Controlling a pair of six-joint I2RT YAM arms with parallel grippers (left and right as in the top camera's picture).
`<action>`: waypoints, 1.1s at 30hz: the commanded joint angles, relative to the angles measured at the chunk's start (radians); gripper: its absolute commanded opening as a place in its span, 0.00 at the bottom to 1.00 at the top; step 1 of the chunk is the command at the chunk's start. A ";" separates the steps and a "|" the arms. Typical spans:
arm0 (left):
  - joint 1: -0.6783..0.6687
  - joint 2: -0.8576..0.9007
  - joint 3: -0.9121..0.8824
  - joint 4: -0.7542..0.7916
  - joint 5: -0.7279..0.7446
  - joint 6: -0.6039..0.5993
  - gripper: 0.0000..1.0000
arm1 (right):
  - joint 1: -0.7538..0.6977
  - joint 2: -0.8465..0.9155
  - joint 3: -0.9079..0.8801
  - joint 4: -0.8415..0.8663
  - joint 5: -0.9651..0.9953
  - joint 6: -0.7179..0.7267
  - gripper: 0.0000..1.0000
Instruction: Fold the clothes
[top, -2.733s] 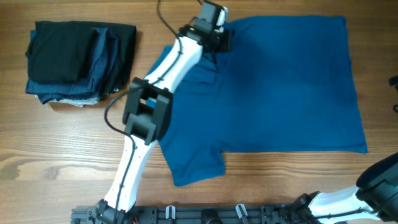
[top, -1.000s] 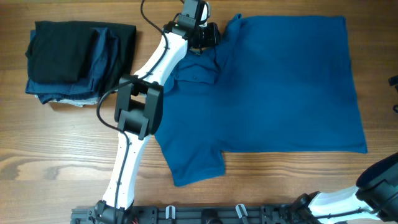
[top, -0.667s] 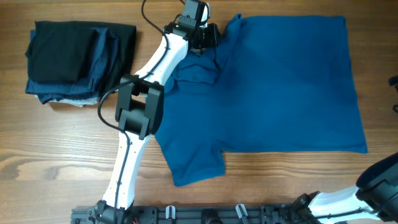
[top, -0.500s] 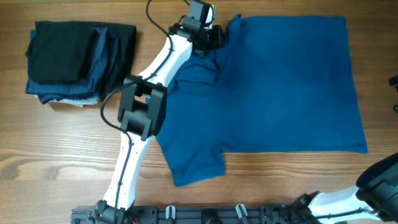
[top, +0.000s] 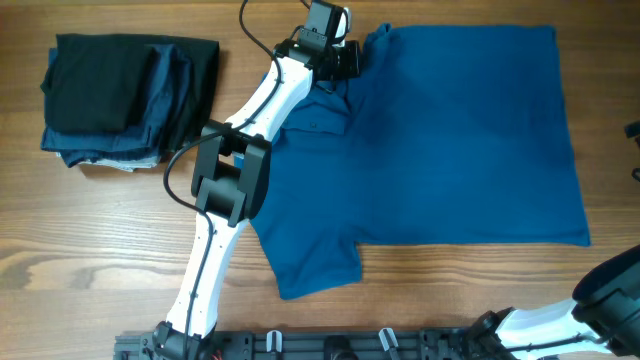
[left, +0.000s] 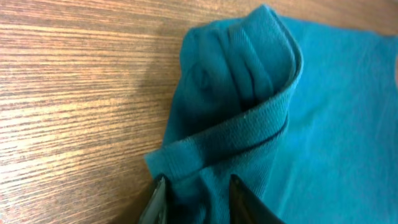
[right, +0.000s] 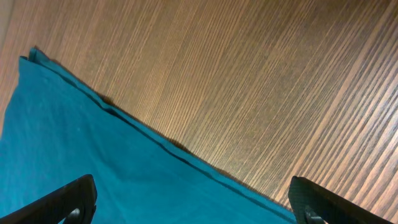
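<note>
Wooden table (top: 100, 240): flat, plain grain, w/ bare wood seen along the near edge and beyond the far side of the cloth. Polo shirt (top: 460, 130): laid flat over the centre and R of the table, long axis across the robot's front, collar end twd the L side, hem twd the R. No fold is made in the body yet.

Dark garment stack (top: 125, 95): parked far L, well apart from the shirt, so no obstruction is expected. L arm (top: 270, 100): stretched across the collar end to the far corner.

R gripper (right: 196, 208): held wide open w/ nothing in it, over a straight shirt edge and bare wood. It is judged well apart from the collar end.

L gripper (top: 345, 60): much the nearer, set on the far sleeve (left: 249, 93), which is bunched at the shirt's far L corner. Its fingers (left: 241, 196) are drawn in to a narrow gap, w/ no sleeve fabric pinched between them yet. Cuff band (left: 236, 130): rolled over just ahead of the fingertips.

Judged: the shirt body lies R of and nearer than the gripper, so the sleeve would prob. be carried inward that way, across the long axis.
</note>
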 joint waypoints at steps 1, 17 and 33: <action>0.007 0.019 0.010 0.018 0.001 0.006 0.18 | -0.007 -0.011 0.012 0.000 -0.012 -0.003 1.00; 0.013 0.025 0.009 0.023 -0.029 0.007 0.29 | -0.007 -0.011 0.012 0.000 -0.012 -0.003 1.00; 0.006 0.028 0.008 0.016 -0.063 0.009 0.32 | -0.007 -0.011 0.012 0.000 -0.013 -0.003 1.00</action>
